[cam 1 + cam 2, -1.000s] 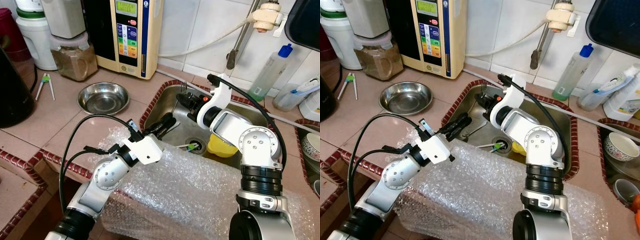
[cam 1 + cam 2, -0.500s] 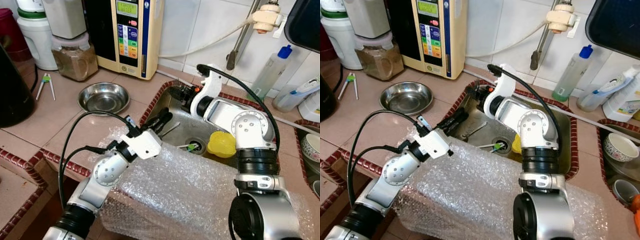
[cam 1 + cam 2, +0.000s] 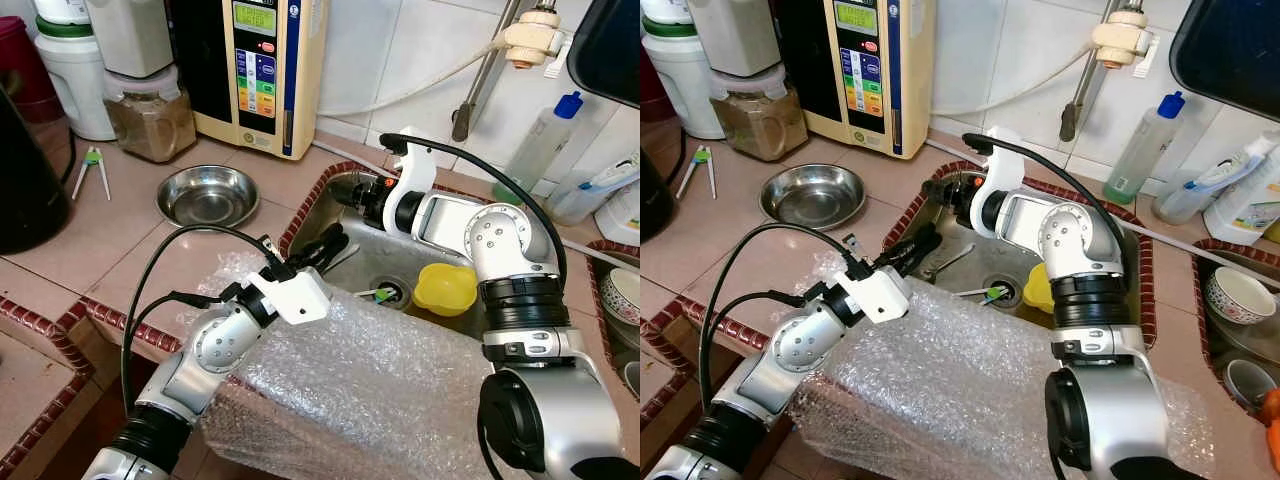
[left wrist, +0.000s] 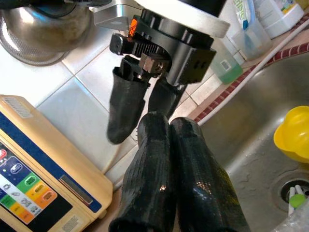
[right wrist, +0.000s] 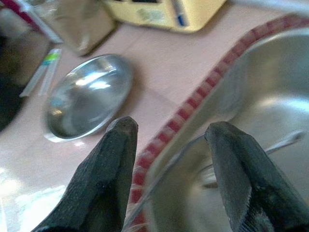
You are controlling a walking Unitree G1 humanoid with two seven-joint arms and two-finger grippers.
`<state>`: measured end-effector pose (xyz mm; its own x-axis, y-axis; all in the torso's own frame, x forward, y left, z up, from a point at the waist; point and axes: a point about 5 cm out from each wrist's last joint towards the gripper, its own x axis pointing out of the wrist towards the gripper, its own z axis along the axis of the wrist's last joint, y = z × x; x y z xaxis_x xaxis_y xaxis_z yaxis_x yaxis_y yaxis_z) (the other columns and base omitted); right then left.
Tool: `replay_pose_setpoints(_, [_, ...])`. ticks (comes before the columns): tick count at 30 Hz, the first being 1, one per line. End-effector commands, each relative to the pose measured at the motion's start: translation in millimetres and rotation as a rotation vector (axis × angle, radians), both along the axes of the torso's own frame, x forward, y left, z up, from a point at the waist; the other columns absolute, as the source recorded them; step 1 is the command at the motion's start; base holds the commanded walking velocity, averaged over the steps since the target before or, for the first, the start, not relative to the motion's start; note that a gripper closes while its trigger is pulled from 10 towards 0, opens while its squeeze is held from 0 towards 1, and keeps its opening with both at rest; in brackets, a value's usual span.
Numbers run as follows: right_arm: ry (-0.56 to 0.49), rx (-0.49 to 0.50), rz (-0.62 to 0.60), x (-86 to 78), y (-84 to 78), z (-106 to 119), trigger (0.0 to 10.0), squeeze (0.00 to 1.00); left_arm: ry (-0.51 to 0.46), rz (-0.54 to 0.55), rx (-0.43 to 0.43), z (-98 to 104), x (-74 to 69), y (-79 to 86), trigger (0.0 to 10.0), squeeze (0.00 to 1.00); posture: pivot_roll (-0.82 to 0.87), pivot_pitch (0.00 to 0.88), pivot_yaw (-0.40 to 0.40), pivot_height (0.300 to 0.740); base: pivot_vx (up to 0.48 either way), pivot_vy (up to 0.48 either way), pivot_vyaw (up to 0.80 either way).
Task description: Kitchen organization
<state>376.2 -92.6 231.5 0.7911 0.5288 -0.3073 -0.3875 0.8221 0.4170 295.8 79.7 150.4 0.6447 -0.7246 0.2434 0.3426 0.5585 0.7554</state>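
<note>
Bubble wrap point(image 3: 380, 390) covering counter edge behind both claws, hiding whatever lies beneath; crinkled, clear.
Sink point(image 3: 345, 205) steel, red-tiled rim; right arm blocking its far wall.
Steel bowl point(image 3: 207, 194) round, shiny, sitting on pink counter beyond right claw, blurred in right wrist view.
Yellow cup point(image 3: 444, 288) resting in sink beside drain, near right arm.
Right claw point(image 5: 169, 140) hovering over sink's far-left rim, fingers spread apart, holding nothing.
Left claw point(image 3: 322, 247) reaching over sink edge, fingers point(image 4: 188, 159) pressed together, empty.
</note>
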Motion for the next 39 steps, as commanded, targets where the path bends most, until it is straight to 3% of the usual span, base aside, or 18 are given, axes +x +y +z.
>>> replay_pose_setpoints(1, [-0.081,-0.063,-0.087,6.9,-15.5,13.0,10.0,0.00,-0.038,-0.045,0.023,3.4,-3.5,-10.0,0.0,0.00,0.07,0.033,-0.113,0.740,0.000,0.000,0.00])
replay_pose_setpoints(3, [-0.147,-0.063,-0.141,10.6,-23.3,20.4,10.0,0.00,-0.042,-0.025,0.022,3.3,-2.1,-8.4,0.0,0.00,0.07,0.034,-0.115,0.740,0.000,0.000,0.00])
replay_pose_setpoints(5, [-0.247,0.040,-0.208,13.2,-34.1,36.8,10.0,0.00,-0.046,-0.001,0.025,3.6,0.0,-5.9,0.0,0.00,0.07,0.036,-0.115,0.740,0.000,0.000,0.00])
replay_pose_setpoints(7, [-0.276,0.069,-0.233,13.5,-38.6,41.4,10.0,0.00,-0.048,0.006,0.027,3.7,0.8,-5.0,0.0,0.00,0.07,0.036,-0.115,0.740,0.000,0.000,0.00])
replay_pose_setpoints(12, [-0.224,0.108,-0.235,10.3,-43.8,30.2,10.0,0.00,-0.063,0.032,0.022,5.6,3.5,-1.5,0.0,0.00,0.07,0.037,-0.107,0.740,0.000,0.000,0.00])
replay_pose_setpoints(17, [-0.178,0.091,-0.123,5.7,-28.7,21.5,10.0,0.00,-0.067,0.027,0.026,5.0,4.4,-3.4,0.0,0.00,0.07,0.033,-0.106,0.740,0.000,0.000,0.00])
replay_pose_setpoints(18, [-0.171,0.088,-0.107,4.9,-25.0,20.4,10.0,0.83,-0.067,0.027,0.025,5.0,4.6,-3.7,0.0,0.00,0.07,0.033,-0.107,0.740,0.000,0.000,0.00])
replay_pose_setpoints(20, [-0.167,0.088,-0.098,4.5,-22.6,19.6,10.0,0.83,-0.067,0.028,0.024,5.1,4.7,-4.0,0.0,0.00,0.07,0.033,-0.107,0.740,0.000,0.000,0.00])
replay_pose_setpoints(21, [-0.162,0.084,-0.078,3.5,-18.1,17.7,10.0,1.00,-0.068,0.028,0.024,5.0,4.7,-4.3,0.0,0.00,0.07,0.032,-0.109,0.740,0.000,0.000,0.00])
replay_pose_setpoints(28, [-0.127,0.060,-0.031,2.1,1.9,8.1,10.0,1.00,-0.067,0.029,0.017,2.9,3.5,-6.0,0.0,0.00,0.08,0.037,-0.112,0.740,0.000,0.000,0.00])
replay_pose_setpoints(30, [-0.134,0.041,-0.061,3.7,1.2,7.1,10.0,1.00,-0.067,0.029,0.017,3.0,3.6,-5.9,0.0,0.00,0.08,0.037,-0.113,0.740,0.000,0.000,0.00])
replay_pose_setpoints(32, [-0.211,-0.031,-0.149,8.9,-5.9,11.4,10.0,1.00,-0.067,0.033,0.018,3.2,4.2,-4.4,0.0,0.00,0.08,0.037,-0.114,0.740,0.000,0.000,0.00])
replay_pose_setpoints(35, [-0.259,-0.028,-0.172,10.5,-6.7,17.3,10.0,1.00,-0.066,0.036,0.018,2.8,4.3,-3.9,0.0,0.00,0.07,0.037,-0.113,0.740,0.000,0.000,0.00])
replay_pose_setpoints(37, [-0.306,-0.047,-0.201,11.2,-7.1,19.9,10.0,0.70,-0.064,0.035,0.017,2.4,3.9,-4.8,0.0,0.00,0.07,0.039,-0.113,0.740,0.000,0.000,0.00])
replay_pose_setpoints(38, [-0.274,-0.035,-0.191,10.7,-4.3,15.5,10.0,0.05,-0.064,0.033,0.016,2.3,3.6,-5.6,0.0,0.00,0.07,0.039,-0.112,0.740,0.000,0.000,0.00])
replay_pose_setpoints(39, [-0.195,-0.005,-0.164,9.1,1.1,5.5,10.0,0.00,-0.066,0.031,0.014,2.7,3.5,-6.2,0.0,0.00,0.07,0.040,-0.112,0.740,0.000,0.000,0.00])
